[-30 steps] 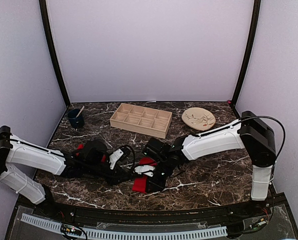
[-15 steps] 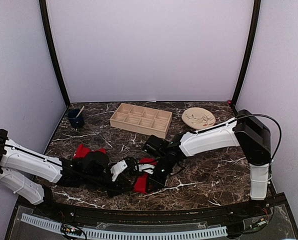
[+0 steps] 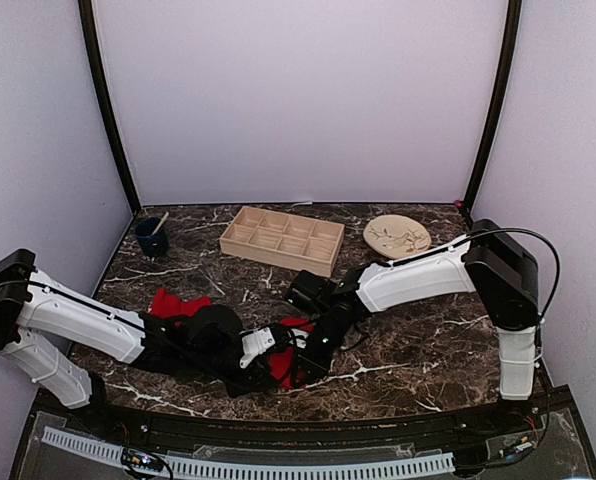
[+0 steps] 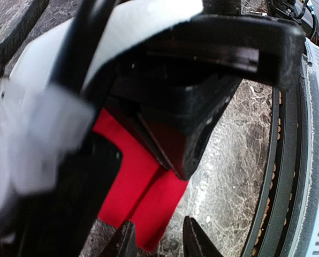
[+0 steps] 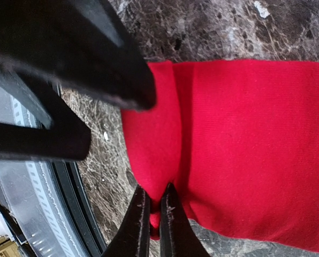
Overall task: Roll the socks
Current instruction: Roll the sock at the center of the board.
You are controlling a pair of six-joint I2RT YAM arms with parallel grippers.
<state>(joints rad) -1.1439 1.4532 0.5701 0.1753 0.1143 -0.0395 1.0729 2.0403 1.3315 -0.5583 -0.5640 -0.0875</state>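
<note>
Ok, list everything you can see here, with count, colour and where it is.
table: 1, dark marble, under everything
tray: 1, pale wood, compartments, back centre
cup: 1, dark blue, back left, a stick in it
plate: 1, beige, patterned, back right
left sock: 1, red, front left, beside the left arm
centre sock: 1, red, front centre, between the hands
arms: 2, white and black, reaching in from both sides
left hand: 1, black, jaws apart at the centre sock's end
right hand: 1, black, pinching the centre sock's edge
</note>
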